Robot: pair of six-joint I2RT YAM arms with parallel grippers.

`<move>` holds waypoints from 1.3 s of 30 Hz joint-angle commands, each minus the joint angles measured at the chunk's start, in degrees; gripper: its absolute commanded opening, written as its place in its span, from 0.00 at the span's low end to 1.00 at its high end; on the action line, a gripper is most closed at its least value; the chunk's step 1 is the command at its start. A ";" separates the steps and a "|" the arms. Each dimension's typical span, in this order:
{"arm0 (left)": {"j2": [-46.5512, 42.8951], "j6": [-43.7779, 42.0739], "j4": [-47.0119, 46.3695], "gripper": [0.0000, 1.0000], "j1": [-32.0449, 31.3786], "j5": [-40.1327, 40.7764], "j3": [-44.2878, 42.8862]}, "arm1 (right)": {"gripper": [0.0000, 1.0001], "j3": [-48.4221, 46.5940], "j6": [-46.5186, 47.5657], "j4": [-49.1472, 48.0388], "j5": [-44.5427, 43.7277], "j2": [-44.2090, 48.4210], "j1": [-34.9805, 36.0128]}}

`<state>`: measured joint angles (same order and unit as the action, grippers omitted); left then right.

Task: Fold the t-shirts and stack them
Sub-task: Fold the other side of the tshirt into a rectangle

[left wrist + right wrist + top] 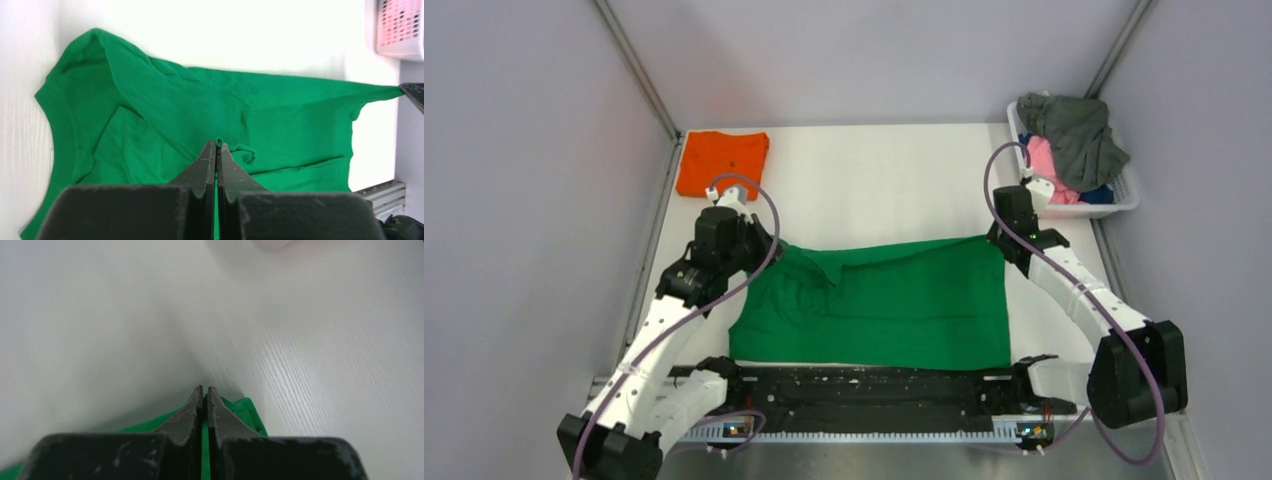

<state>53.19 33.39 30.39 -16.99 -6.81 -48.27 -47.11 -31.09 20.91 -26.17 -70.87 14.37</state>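
Your left gripper (pixel 216 144) and right gripper (pixel 205 388) each pinch the green t-shirt (pixel 894 305) (2 ends of its far edge).

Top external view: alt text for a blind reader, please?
The left gripper and right gripper pinch the far corners of a green t-shirt spread on a white table. A folded orange t-shirt lies far left; a basket of clothes, far right.
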 commanded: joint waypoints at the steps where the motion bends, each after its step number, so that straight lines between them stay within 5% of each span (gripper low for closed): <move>1: -7.05 2.64 4.82 0.00 -0.23 1.76 1.66 | 0.00 1.23 0.62 1.15 -1.89 4.18 0.39; 14: -22.17 6.38 18.46 0.00 -0.19 6.21 7.54 | 0.00 7.48 1.35 3.89 3.64 10.67 0.55; 21: -25.26 10.75 18.60 0.00 -0.23 2.60 11.62 | 0.00 12.31 0.63 5.61 5.56 14.19 0.90; 28: -28.76 22.32 24.43 0.00 -0.23 9.34 18.03 | 0.12 16.90 -3.51 8.17 6.59 18.11 1.27; 31: -30.28 24.52 27.34 0.24 -0.19 10.74 18.18 | 0.26 17.98 -3.93 9.54 6.61 19.23 1.26; 34: -32.40 24.96 29.50 0.36 -0.19 9.91 16.39 | 0.51 17.79 -5.64 11.75 4.72 20.55 1.27; 37: -34.21 24.61 29.73 0.95 -0.23 8.41 14.41 | 0.72 16.72 -7.99 13.02 2.95 22.73 1.25; 39: -34.26 23.89 28.80 0.99 -0.22 7.82 13.47 | 0.83 15.90 -8.20 12.68 2.72 24.61 1.26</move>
<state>19.92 56.97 59.83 -17.04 1.65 -30.96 -28.86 -36.88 32.84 -20.64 -49.91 15.00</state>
